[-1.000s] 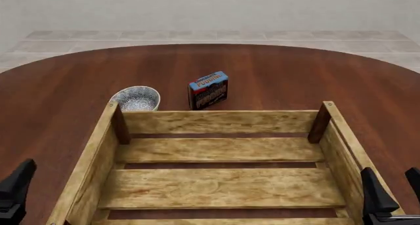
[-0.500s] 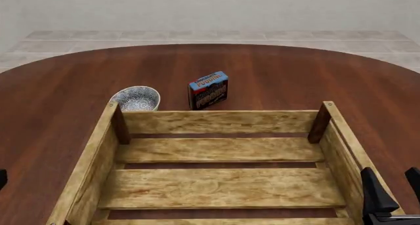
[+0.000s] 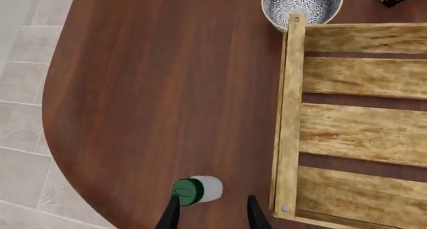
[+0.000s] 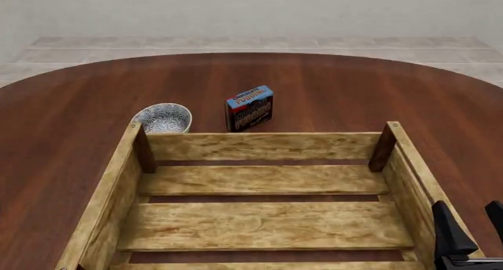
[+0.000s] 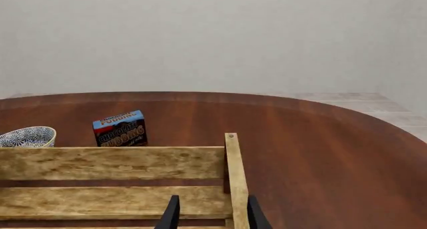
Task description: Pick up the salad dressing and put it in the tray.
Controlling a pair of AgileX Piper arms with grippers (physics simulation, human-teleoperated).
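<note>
The tray (image 4: pixel 260 190), a big crate of pale wooden slats, sits on the round dark wood surface (image 4: pixel 354 93) and serves as the landmark here. In the left wrist view, the salad dressing (image 3: pixel 197 190) stands upright on the surface just outside the tray's left wall, near its near-left corner and close to the surface's edge; its dark green cap faces the camera. The left gripper (image 3: pixel 212 214) hangs above the bottle with its fingers apart, one fingertip just beside the cap, not clamped on anything. The front view shows neither the bottle nor the left gripper.

Beyond the tray's far-left corner rests a blue-and-white patterned bowl (image 4: pixel 162 118), and a blue pudding box (image 4: pixel 250 108) stands just past the far wall. The right gripper (image 5: pixel 211 214) hovers at the tray's right wall near its near-right corner, fingers apart and holding nothing.
</note>
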